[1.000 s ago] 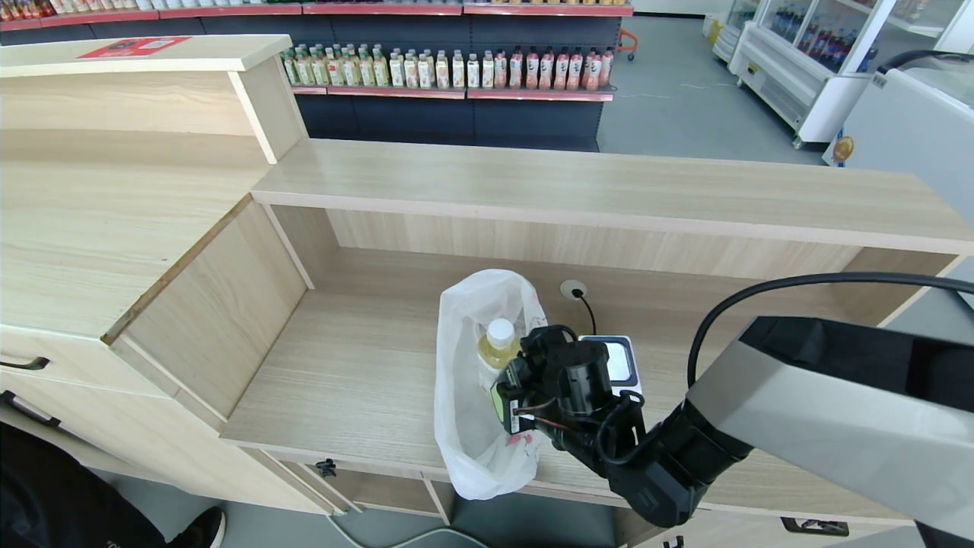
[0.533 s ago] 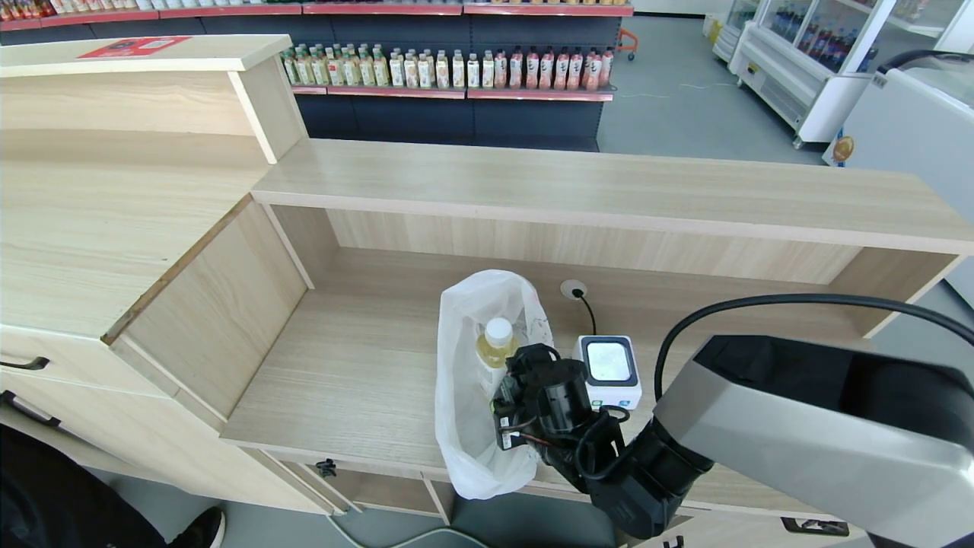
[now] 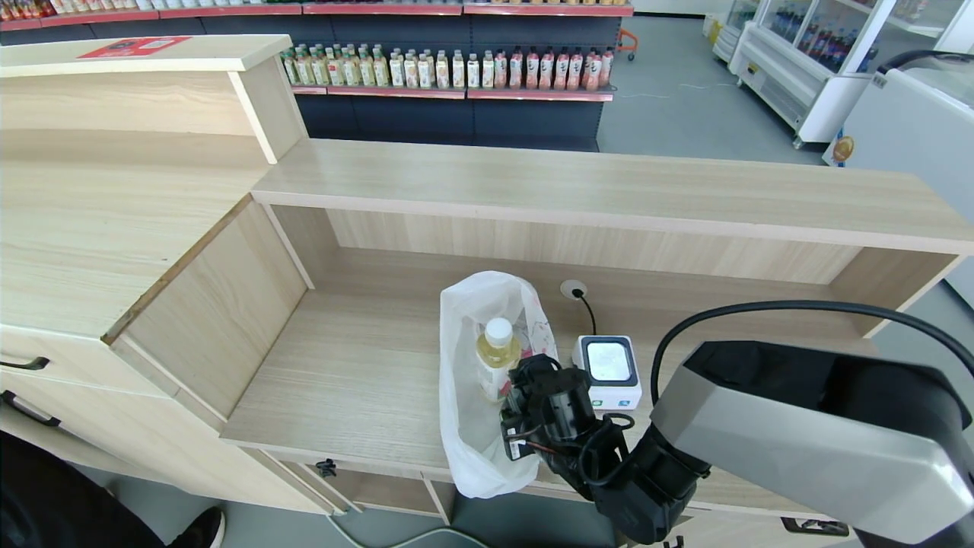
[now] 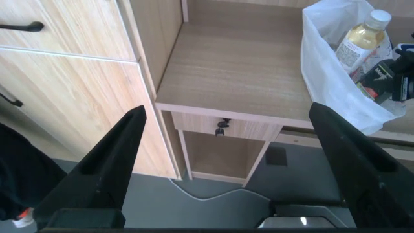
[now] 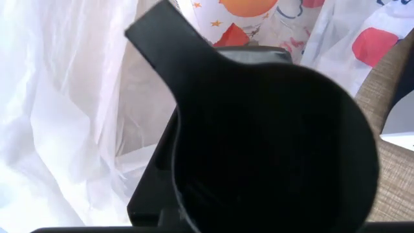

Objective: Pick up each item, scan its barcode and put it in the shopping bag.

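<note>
A white plastic shopping bag [image 3: 466, 434] stands open on the low wooden desk [image 3: 358, 380], and a yellowish bottle [image 3: 498, 348] with a white cap stands upright inside it. My right gripper [image 3: 514, 415] is at the bag's right rim, reaching down into its mouth. In the right wrist view a black round item [image 5: 272, 142] sits right at that gripper, with the bag's film [image 5: 65, 129] around it. The left wrist view shows the bag [image 4: 330, 81], the bottle [image 4: 362, 42] and the right gripper [image 4: 398, 68] from in front of the desk. My left gripper [image 4: 226, 168] hangs open and empty, high before the desk.
A white barcode scanner [image 3: 609, 365] with a glass top sits just right of the bag, its cable running to a hole [image 3: 573, 289] in the desk. A raised counter ledge [image 3: 609, 190] overhangs the back. A side panel [image 3: 221, 304] walls the left. Drawers [image 4: 58, 39] are left of the desk.
My right gripper has moved down and toward the desk's front edge, still at the bag's right side. The scanner's top is now uncovered. The bag shifted slightly.
</note>
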You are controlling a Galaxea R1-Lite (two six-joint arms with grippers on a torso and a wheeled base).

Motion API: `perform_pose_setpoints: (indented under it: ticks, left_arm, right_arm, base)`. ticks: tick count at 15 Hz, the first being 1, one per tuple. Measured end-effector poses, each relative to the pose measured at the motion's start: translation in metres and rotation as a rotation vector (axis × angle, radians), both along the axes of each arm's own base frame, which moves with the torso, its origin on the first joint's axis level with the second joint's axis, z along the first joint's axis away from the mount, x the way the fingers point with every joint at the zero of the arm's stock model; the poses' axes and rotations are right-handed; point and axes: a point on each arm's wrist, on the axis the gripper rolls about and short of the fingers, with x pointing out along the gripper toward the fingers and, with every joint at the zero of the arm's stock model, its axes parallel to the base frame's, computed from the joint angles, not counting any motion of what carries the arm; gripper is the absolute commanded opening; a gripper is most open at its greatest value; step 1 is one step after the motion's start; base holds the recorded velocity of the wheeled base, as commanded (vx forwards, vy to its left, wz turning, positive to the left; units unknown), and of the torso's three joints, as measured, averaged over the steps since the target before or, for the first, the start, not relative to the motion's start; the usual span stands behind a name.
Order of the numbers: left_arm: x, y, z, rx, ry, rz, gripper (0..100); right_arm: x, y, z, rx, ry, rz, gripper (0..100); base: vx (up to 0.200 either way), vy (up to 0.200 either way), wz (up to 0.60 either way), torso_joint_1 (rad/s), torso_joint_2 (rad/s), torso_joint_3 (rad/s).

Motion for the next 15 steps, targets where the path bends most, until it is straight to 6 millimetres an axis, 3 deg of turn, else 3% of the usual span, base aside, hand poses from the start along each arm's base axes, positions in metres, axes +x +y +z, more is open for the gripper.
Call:
perform_pose_setpoints:
  ticks: [1,7,15]
  left_arm:
    - [0.000,0.000,0.000,0.000,0.000,0.000,100]
    - [0.000,0.000,0.000,0.000,0.000,0.000,100]
    - [0.000,0.000,0.000,0.001,0.000,0.000,100]
  right_arm:
    - [0.000,0.000,0.000,-0.001,0.000,0.000,100]
    - [0.000,0.002,0.012,0.062,-0.054,0.005,100]
    - [-0.017,-0.015,0.042,0.130,-0.040,-0.023,100]
  base:
    - [0.000,0.000,0.00,0.000,0.00,0.000]
    - [0.000,0.000,0.00,0.000,0.00,0.000]
    - [0.000,0.000,0.00,0.000,0.00,0.000]
